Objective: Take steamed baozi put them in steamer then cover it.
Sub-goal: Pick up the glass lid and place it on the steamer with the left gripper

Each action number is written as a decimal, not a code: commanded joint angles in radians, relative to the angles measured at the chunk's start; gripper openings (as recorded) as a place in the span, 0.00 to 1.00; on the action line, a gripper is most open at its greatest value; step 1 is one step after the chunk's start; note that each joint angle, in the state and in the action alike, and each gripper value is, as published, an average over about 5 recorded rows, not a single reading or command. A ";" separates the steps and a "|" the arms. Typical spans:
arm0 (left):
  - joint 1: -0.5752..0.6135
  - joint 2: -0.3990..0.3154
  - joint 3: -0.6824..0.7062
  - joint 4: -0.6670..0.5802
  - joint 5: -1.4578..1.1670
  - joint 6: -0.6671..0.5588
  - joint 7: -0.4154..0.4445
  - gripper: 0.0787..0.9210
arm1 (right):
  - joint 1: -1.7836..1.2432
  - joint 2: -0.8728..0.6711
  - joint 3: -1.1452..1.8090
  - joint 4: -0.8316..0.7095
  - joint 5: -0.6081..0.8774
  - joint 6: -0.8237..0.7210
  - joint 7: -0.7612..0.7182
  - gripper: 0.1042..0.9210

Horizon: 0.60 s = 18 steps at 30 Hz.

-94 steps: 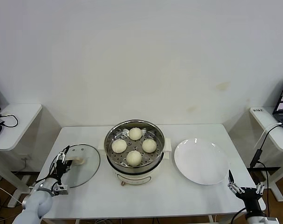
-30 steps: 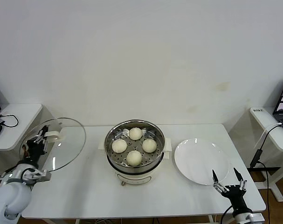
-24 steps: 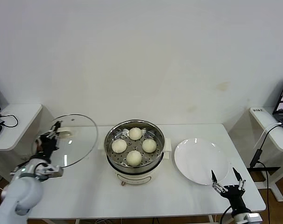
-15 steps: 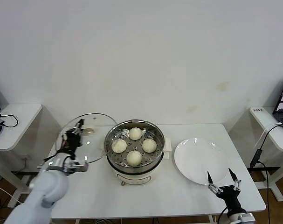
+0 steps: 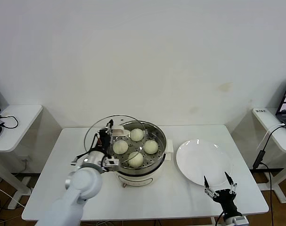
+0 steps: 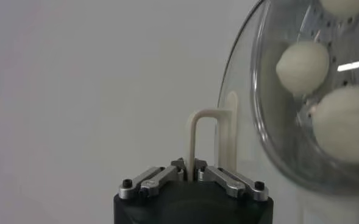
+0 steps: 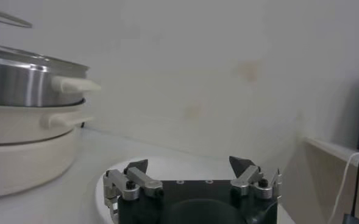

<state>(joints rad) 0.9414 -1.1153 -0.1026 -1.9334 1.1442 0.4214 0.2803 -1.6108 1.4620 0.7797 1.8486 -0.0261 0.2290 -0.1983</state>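
Cover (image 5: 115, 133) now tilted over the steamer's (image 5: 136, 149) left rim, carried in from over the tabletop's (image 5: 180, 193) left side; left gripper (image 5: 109, 133) jaws clamped on its handle. Four baozi (image 5: 135, 159) unchanged on the steamer tray. Right gripper (image 5: 218, 186) has edged left along the front edge by the plate (image 5: 201, 162), jaws apart, empty.

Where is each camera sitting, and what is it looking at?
Head view: up on the robot's head, looking down at the table; the left gripper holds the cover by the steamer, and the right gripper waits near the plate.
Left wrist view: on the left arm, facing the cover; its fingers pinch the handle.
Right wrist view: on the right arm, facing the wall; its open fingers show.
Shared: every view shows the steamer; head and left wrist views both show baozi.
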 commanded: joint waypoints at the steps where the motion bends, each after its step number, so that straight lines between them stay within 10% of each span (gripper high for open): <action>1: -0.048 -0.131 0.103 0.058 0.109 0.026 0.035 0.09 | 0.001 0.013 -0.006 -0.007 -0.027 0.003 0.001 0.88; 18: -0.040 -0.202 0.116 0.127 0.157 0.005 0.027 0.09 | 0.001 0.022 -0.012 -0.019 -0.028 0.012 0.001 0.88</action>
<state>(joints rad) 0.8991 -1.2758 -0.0054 -1.8357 1.2690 0.4265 0.3018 -1.6104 1.4816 0.7692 1.8326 -0.0492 0.2403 -0.1976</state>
